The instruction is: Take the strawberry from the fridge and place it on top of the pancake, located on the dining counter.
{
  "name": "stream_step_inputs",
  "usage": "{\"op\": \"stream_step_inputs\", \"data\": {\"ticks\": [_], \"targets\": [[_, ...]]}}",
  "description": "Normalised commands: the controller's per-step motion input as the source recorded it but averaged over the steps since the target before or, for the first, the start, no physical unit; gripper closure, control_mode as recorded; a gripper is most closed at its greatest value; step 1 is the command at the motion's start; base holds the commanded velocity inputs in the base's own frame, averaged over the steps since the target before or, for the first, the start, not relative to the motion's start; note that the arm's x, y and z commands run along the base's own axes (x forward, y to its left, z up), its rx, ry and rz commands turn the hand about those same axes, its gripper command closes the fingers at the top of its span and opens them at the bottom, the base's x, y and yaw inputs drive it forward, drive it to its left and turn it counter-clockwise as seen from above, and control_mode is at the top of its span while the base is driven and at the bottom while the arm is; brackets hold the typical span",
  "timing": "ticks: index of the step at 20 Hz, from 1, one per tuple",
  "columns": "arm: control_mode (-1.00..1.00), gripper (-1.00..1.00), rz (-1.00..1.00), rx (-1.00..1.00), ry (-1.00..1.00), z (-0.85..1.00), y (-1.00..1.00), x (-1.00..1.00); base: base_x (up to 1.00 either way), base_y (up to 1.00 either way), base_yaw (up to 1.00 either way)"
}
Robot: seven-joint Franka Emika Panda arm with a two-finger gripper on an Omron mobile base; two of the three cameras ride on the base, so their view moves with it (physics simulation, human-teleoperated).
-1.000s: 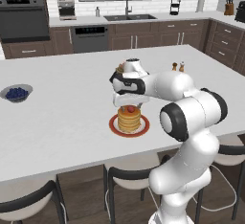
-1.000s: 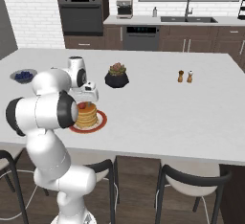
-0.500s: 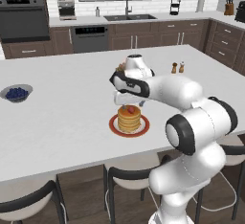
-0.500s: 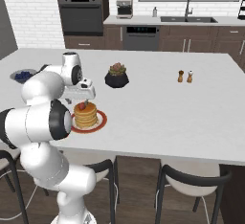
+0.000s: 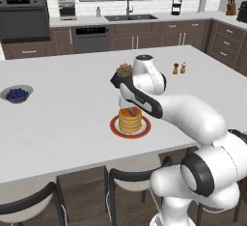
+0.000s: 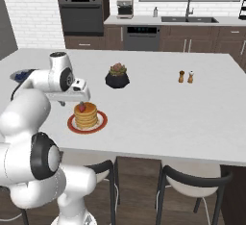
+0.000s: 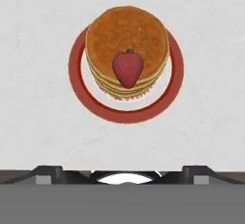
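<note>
Strawberry sitting atop pancake stack, nr its front edge, on red-orange plate, on white dining counter; gripper hovering directly above w/ jaws spread wide apart, gripping nothing; potted plant sitting nearby, salt & pepper shakers farther off.

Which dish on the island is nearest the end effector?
The round red-orange plate carrying the golden pancake stack, directly beneath the open end effector; the grey bowl of blue berries sits far off.

The dining counter spans the middle of both base views. On it: a red-orange plate near the front edge, a bowl of blueberries far left, a dark potted plant centre, two small shakers right.
</note>
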Motion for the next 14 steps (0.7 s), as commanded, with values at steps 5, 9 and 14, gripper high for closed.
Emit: {"op": "stream_step_inputs", "data": {"ticks": [5, 9, 14], "targets": [[-1.0, -1.0, -0.03, 0.0, -0.11, 0.33, -0.18, -0.65, 0.0, 0.0, 0.0], [-1.0, -1.0, -0.03, 0.0, -0.11, 0.36, -0.23, -0.67, 0.0, 0.0, 0.0], [-1.0, -1.0, -0.04, 0.0, -0.05, 0.43, -0.29, -0.47, 0.0, 0.0, 0.0]]}}
